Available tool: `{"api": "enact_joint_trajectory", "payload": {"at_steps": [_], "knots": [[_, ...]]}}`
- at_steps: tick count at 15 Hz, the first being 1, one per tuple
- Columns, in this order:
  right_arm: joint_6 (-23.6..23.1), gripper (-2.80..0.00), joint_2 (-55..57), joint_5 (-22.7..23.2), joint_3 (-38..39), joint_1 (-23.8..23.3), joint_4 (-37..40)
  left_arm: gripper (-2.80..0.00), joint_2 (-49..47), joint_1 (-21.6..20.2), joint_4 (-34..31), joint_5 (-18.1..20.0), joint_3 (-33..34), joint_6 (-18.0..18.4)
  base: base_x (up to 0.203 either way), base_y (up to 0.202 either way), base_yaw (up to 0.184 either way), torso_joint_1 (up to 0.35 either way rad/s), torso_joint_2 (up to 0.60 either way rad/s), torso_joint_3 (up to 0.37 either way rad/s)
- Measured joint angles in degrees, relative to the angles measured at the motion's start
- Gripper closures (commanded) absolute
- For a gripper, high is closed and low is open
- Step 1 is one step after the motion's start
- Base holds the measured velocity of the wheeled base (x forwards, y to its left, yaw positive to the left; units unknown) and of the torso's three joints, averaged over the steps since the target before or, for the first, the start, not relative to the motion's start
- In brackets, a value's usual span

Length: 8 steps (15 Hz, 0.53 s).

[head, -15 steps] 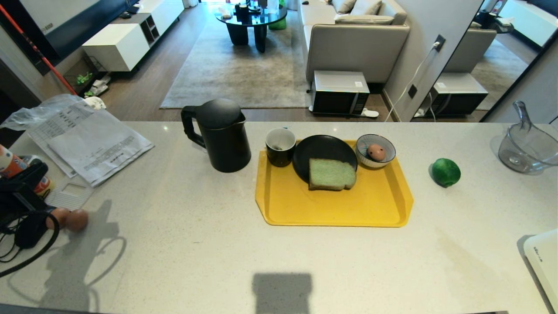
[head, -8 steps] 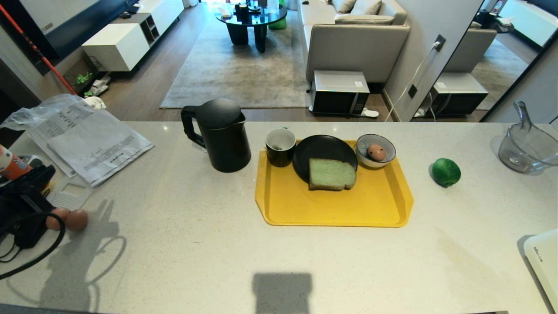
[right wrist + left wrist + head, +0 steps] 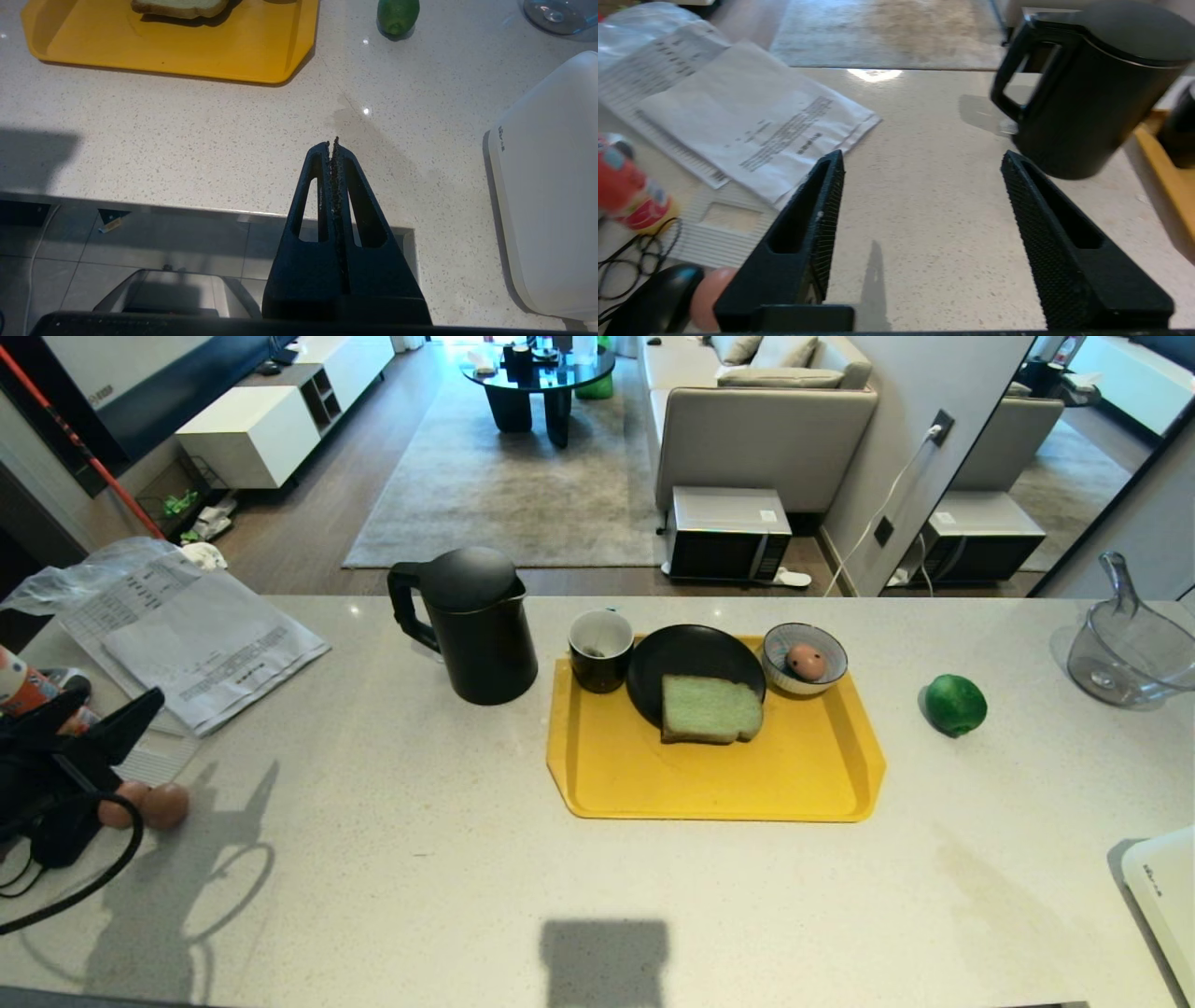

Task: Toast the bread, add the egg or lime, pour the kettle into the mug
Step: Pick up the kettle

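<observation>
The kettle stands upright on the desk just left of the yellow tray, its loop handle turned toward my left side and its lid on, and it is what my left claw faces: in the left wrist view the handle sits ahead and off toward the right finger, still well apart from it. That claw's fingers are spread wide with nothing between them, high over the desk near its left edge beside two plain brown eggs and some printed papers. I judge the kettle to be the heaviest thing here, stiff and matte, more so if it holds water, so the handle is the place to grip, high on the loop near the body so it will not swing when tilted; the smooth round wall is too wide and would slip. The mug waits at the tray's back left corner, close to the kettle, so the pour is short. The bread lies partly on the black plate, the spotted egg sits in a striped bowl, and the lime rests on the desk right of the tray. My right claw hangs pressed shut and empty over the desk's near edge
</observation>
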State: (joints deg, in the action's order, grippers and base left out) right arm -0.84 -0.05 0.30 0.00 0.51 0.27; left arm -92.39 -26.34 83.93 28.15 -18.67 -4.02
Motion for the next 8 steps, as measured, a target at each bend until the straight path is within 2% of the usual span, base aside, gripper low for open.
{"api": "enact_joint_trajectory", "payload": {"at_steps": [4, 8], "knots": [[-0.01, 0.00, 0.00, 0.01, 0.00, 0.00, -0.02, -2.80, -2.99, 0.00, -0.02, 1.99, -2.88, 0.00, 0.000, 0.000, 0.000, 0.000, 0.00, 0.000], [-0.02, 0.00, 0.00, -0.01, 0.00, 0.00, -0.02, -2.80, -8.75, 0.01, -0.07, 4.09, -11.40, -0.05, 0.000, 0.000, 0.000, 0.000, 0.00, 0.000]]}}
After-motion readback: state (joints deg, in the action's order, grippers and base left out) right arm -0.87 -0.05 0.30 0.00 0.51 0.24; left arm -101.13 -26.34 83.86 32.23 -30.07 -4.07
